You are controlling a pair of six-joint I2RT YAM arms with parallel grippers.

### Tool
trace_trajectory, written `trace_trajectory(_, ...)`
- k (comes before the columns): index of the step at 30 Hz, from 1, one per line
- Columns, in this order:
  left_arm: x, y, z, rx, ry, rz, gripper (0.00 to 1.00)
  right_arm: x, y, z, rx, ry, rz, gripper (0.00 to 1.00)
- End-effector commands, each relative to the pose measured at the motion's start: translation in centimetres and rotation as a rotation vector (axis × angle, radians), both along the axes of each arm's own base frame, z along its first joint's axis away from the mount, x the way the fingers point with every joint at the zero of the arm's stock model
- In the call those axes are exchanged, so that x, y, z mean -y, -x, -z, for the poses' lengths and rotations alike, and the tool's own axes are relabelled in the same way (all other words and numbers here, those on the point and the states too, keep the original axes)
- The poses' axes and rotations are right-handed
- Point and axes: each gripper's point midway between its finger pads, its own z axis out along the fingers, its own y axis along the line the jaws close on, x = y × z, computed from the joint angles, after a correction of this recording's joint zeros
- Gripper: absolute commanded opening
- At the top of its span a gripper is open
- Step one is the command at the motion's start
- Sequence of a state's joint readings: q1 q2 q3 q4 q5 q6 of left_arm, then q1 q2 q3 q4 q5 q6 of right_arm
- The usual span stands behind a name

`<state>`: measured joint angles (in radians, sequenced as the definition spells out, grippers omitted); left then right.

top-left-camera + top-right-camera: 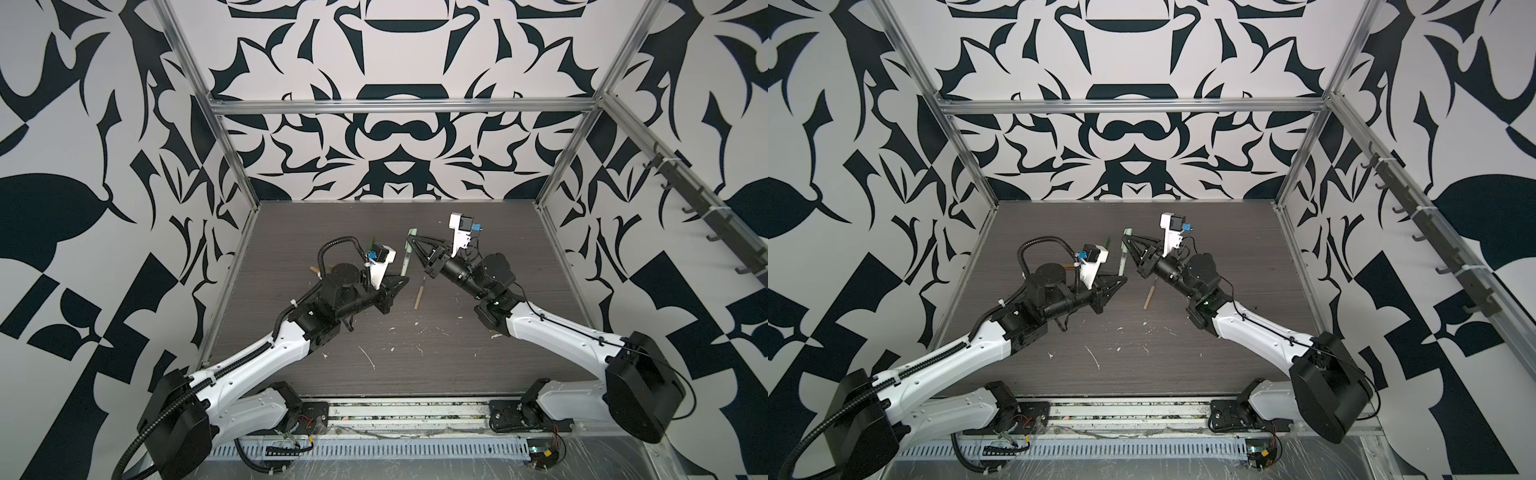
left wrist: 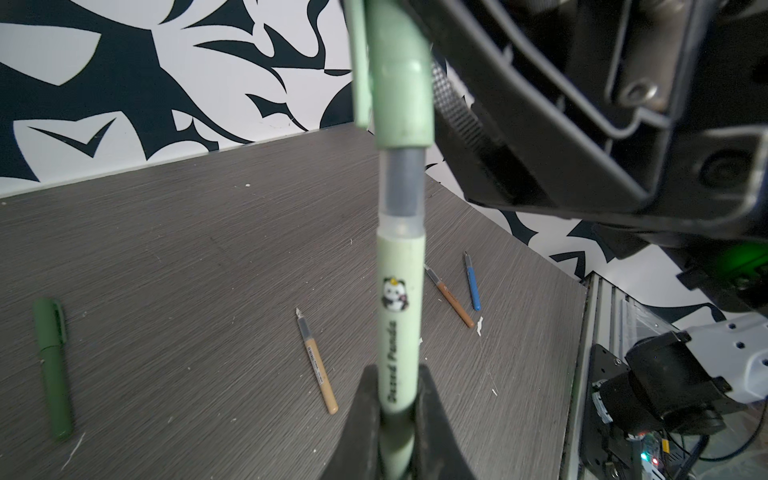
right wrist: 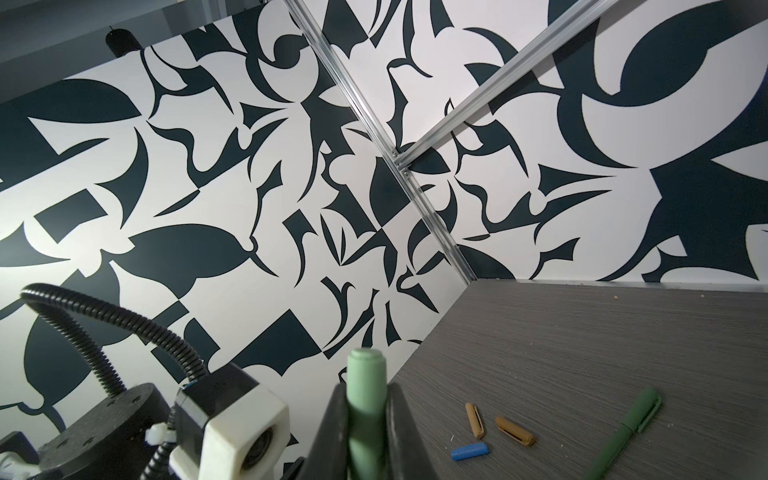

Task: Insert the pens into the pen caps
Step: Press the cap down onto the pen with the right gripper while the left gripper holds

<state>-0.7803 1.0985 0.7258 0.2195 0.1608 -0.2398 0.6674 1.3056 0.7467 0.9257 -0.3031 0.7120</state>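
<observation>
Now my left end effector is clamped on the pale green pen and my right end effector on the pale green cap. The pen's tip is inside the cap, above the middle of the worktop.

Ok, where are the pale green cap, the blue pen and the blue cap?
pale green cap (image 2: 401,95): left wrist view, middle of its barrel.
blue pen (image 2: 473,289): left wrist view, middle of its blue body.
blue cap (image 3: 469,451): right wrist view, mid-tube.
</observation>
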Motion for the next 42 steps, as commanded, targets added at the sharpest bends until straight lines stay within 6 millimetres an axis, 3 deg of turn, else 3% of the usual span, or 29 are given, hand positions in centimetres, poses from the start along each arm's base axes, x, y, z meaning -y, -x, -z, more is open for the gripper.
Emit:
trace_trajectory(1,-0.3,0.1,-2.1,0.048,0.055,-0.011,0.00,-0.6,1.2,0.2,0.030,0.033,-0.048,0.09)
trace_trajectory(11,-0.7,-0.3,-2.3,0.051,0.051,-0.047,0.00,-1.6,3.4,4.6,0.010,0.224,-0.067,0.15)
trace_trajectory(14,-0.8,-0.4,-2.4,0.056,0.050,-0.050,0.00,-1.8,4.0,5.1,0.000,0.246,-0.086,0.19)
trace_trajectory(21,-0.8,-0.2,-2.3,0.072,0.040,-0.040,0.00,-0.2,4.9,3.9,-0.011,0.268,-0.051,0.32)
trace_trajectory(29,-1.1,-0.4,-2.5,0.120,0.027,-0.054,0.00,0.5,5.6,6.0,-0.064,0.348,-0.055,0.44)
trace_trajectory(36,-1.5,-0.5,-2.9,0.174,0.011,-0.062,0.00,2.3,6.2,7.4,-0.080,0.482,-0.014,0.47)
trace_trajectory(42,-1.7,-0.8,-2.8,0.195,-0.023,-0.080,0.00,4.9,4.8,7.4,-0.087,0.560,0.147,0.46)
